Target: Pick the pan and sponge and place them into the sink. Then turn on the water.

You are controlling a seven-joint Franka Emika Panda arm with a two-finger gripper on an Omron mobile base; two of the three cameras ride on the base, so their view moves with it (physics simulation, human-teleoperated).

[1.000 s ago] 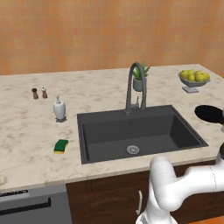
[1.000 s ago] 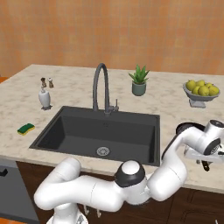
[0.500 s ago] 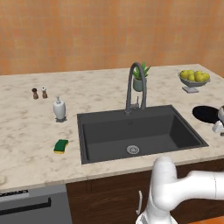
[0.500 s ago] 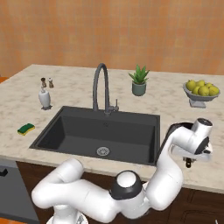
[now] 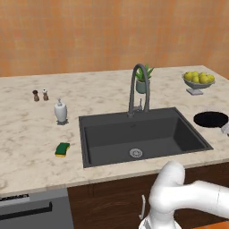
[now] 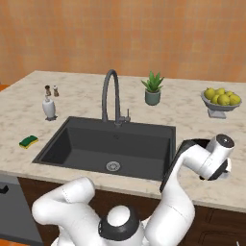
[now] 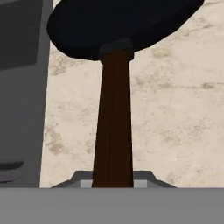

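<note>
Marble countertop [image 5: 27, 134] carries every item. Pan [image 5: 210, 119] lies flat near the right edge, just beside the sink [image 5: 91, 138], with its handle [image 7: 113, 131] running straight between the gripper [image 7: 113, 181] jaws, which are nearly closed on it; this grip suits lifting the pan sideways into the basin. Sponge [image 5: 62, 149] rests by the sink's left rim, near the front edge. No water runs from the faucet [image 5: 138, 87].

The black pan [image 5: 210, 119] is seated flat on the counter [image 5: 27, 134] right of the sink [image 5: 138, 134]; the sponge [image 5: 62, 149] is located left.
</note>
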